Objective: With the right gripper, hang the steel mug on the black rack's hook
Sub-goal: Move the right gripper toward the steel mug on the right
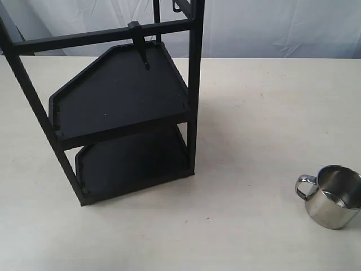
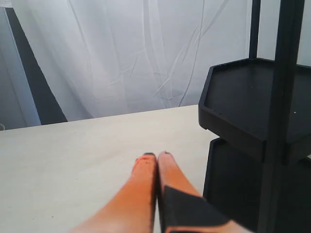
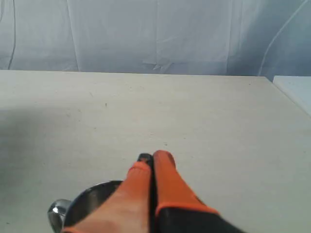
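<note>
1. Upright on the table, near right edge of exterior view: mug, handle toward the rack.
2. Right gripper pressed together, empty, still short of the mug and higher up.
3. Left gripper also closed, beside the rack, farther off.
4. Hook well apart, high on the crossbar.

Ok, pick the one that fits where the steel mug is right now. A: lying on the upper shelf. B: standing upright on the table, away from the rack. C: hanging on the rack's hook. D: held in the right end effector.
B: the steel mug stands upright on the table, well apart from the black rack.
</note>
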Available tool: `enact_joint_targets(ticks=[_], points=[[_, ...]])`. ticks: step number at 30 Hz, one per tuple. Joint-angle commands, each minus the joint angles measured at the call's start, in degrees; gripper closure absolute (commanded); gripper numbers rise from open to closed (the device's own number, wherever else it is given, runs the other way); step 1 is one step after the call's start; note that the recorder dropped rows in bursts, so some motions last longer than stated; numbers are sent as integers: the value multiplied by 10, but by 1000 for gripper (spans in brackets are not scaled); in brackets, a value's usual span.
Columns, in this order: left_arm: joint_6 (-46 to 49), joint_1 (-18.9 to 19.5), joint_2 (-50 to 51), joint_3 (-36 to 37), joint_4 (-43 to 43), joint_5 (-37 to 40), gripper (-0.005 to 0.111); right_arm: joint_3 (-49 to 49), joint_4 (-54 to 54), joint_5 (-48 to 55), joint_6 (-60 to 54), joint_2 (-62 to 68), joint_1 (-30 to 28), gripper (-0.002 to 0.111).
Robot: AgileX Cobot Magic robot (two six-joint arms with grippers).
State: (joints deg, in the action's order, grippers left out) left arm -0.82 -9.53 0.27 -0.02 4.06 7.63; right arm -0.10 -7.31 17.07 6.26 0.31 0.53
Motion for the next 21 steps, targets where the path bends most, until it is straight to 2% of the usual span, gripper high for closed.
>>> enact_joint_targets(ticks=[1,4,6,8,13,15,16,17,19,21], points=[[-1,-3,-3,0,0,-3,105,1,186,-87,89,-3,1,109],[-1,-3,-3,0,0,-3,105,1,499,-143,201,-3,1,109],[-1,-3,-3,0,0,-3,105,1,618,-171,204,-3,1,109],[-1,-3,-3,0,0,-3,105,1,645,-212,202,-3,1,109],[-1,-3,-3,0,0,-3,105,1,608,-347,196,-3,1,109],[-1,-3,-3,0,0,-3,105,1,611,-333,268,-3,1,109],[-1,-3,-3,0,0,-3,105,-6,555,-296,291,-3,1,109],[-1,-3,-3,0,0,-3,105,-44,378,-246,265,-3,1,109],[-1,-3,-3,0,0,-3,105,-104,140,-150,264,-3,1,109],[-1,-3,-3,0,0,-3,105,-166,32,-29,265,36,1,109]])
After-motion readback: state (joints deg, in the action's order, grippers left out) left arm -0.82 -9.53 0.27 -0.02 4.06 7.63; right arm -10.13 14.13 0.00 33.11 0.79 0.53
